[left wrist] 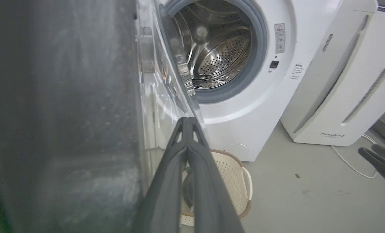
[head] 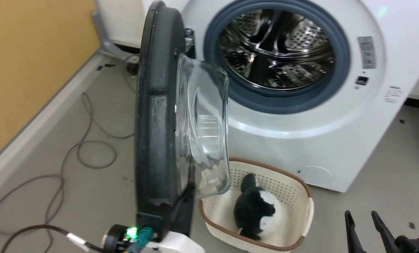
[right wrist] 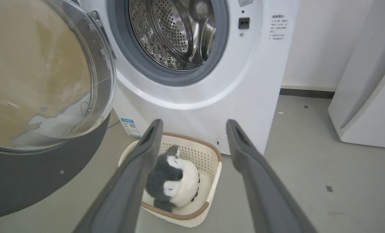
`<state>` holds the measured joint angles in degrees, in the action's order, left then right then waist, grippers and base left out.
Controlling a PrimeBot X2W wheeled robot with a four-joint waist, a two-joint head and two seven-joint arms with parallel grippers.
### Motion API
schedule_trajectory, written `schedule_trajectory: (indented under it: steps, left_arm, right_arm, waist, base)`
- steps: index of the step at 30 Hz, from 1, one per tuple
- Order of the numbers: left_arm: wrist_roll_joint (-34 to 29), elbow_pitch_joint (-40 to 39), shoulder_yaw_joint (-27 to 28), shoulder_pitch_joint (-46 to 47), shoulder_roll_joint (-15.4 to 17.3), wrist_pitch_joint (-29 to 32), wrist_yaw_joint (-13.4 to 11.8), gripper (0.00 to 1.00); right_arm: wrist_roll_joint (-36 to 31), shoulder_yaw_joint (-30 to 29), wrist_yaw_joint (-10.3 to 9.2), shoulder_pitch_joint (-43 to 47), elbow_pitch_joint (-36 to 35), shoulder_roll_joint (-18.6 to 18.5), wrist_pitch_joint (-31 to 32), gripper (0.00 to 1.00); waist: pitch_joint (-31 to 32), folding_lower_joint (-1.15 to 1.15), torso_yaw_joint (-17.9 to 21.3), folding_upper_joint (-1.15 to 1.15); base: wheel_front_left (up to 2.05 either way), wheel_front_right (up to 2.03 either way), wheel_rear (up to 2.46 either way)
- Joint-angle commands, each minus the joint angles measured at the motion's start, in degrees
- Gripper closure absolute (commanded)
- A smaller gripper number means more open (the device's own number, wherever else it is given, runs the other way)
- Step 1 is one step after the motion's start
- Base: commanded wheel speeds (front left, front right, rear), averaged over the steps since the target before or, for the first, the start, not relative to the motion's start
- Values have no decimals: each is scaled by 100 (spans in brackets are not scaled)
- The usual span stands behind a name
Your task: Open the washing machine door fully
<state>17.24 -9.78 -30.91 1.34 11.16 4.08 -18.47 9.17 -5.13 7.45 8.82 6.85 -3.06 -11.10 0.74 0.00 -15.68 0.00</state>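
The washing machine door (head: 154, 123) stands swung out about edge-on to the head view, its clear glass bowl (head: 204, 119) bulging to the right. Behind it the white washing machine (head: 300, 140) shows its steel drum (head: 276, 49) inside the grey ring. My left gripper (head: 190, 189) is shut, its fingers lying against the door's inner side beside the glass, low on the door (left wrist: 66, 113); the left gripper's (left wrist: 187, 120) tips touch each other in the left wrist view. My right gripper (head: 366, 218) is open and holds nothing, low at the right; in its own view the right gripper (right wrist: 194, 124) points at the machine (right wrist: 211, 94) beside the door (right wrist: 34, 181).
A cream basket (head: 286, 188) with a black-and-white plush toy (head: 255, 207) sits on the floor below the drum, just right of the door. Loose cables (head: 89, 154) lie along the yellow wall (head: 26, 70). A white FEELBAIR appliance (left wrist: 341, 81) stands right of the machine.
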Motion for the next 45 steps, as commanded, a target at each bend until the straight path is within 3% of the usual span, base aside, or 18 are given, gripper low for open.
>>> schedule_trajectory:
  steps: [1, 8, 12, 29, 31, 39, 45]
  left_arm:
    - [-28, -30, 106, -55, 78, -48, -81, 100]
    - [12, -67, 633, -136, 307, -187, -380, 100]
    - [228, 39, 1072, -82, 437, -410, -402, 100]
    - [1205, 1860, 2712, 712, 1155, -1497, 185, 100]
    - [1334, 2386, 2903, 890, 1262, -1672, 379, 100]
    - [1285, 2460, 2932, 572, 1030, -1846, 358, 100]
    - [1108, 1843, 2781, 0, 750, -1873, 114, 100]
  right_arm:
    - [45, -4, 3, -67, 15, 18, 17, 0]
    - [50, -21, 3, -112, 43, 18, 43, 0]
    - [41, 6, 3, -135, 48, 18, 69, 0]
    - [16, 57, 3, -227, 86, 18, 188, 0]
    - [13, 81, 3, -254, 103, 18, 191, 0]
    - [49, 87, 3, -223, 178, 18, 167, 0]
    - [37, 87, 3, -196, 198, 18, 154, 0]
  waist:
    - [-28, 0, -169, 0]
    - [-51, 0, -432, 0]
    - [-54, 0, -459, 0]
    - [-252, 0, -144, 0]
    - [-271, 0, -82, 0]
    - [-136, 0, -24, 0]
    - [-6, 0, -1, 0]
  base:
    - [0, 0, 0]
    - [0, 0, 0]
    - [0, 0, 0]
    - [0, 0, 0]
    - [0, 0, 0]
    - [0, 0, 0]
    - [0, 0, 0]
